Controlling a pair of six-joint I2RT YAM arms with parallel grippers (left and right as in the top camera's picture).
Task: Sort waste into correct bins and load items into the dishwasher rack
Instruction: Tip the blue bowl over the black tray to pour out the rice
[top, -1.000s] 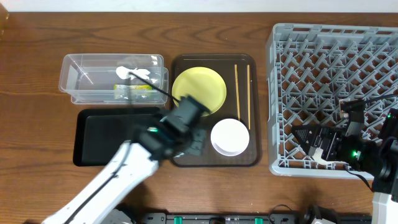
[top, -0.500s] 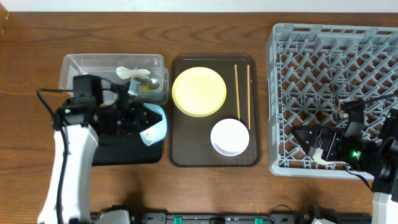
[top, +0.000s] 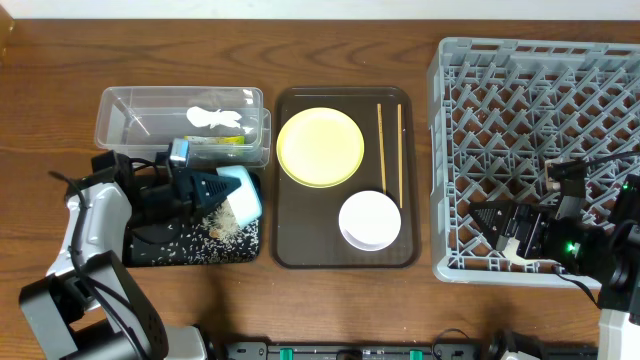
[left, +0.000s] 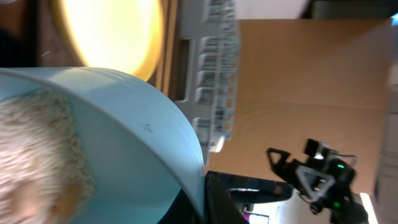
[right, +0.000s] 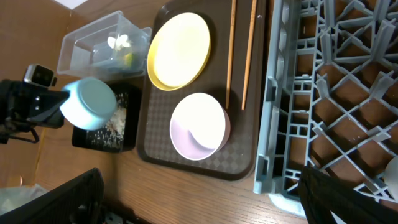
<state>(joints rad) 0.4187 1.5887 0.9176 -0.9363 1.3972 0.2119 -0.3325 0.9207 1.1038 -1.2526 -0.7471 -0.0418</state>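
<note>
The light-blue bowl (top: 242, 196) hung tipped on its side over the right end of the shallow black tray (top: 150, 250), pinched at the rim by my left claw (top: 222, 192), which was closed on it. Rice-like scraps (top: 205, 235) lay scattered on the tray beneath the bowl, and in the left wrist view a beige clump sat inside it. To finish the pour well, I judged I should roll the wrist further so the mouth faced straight down, and keep the rim inside the tray's right edge, since grains lay close to it. The bowl had no real long axis. Its mouth-to-base line ran roughly left to right across the tabletop, mouth towards my claw and downward, base towards the brown serving tray (top: 290, 255). On that tray sat the pale-yellow plate (top: 319, 147), the white bowl (top: 370, 220) and two chopsticks (top: 380, 150). My right claw (top: 500, 225) waited wide open and empty over the grey dishwasher rack (top: 520, 90).
</note>
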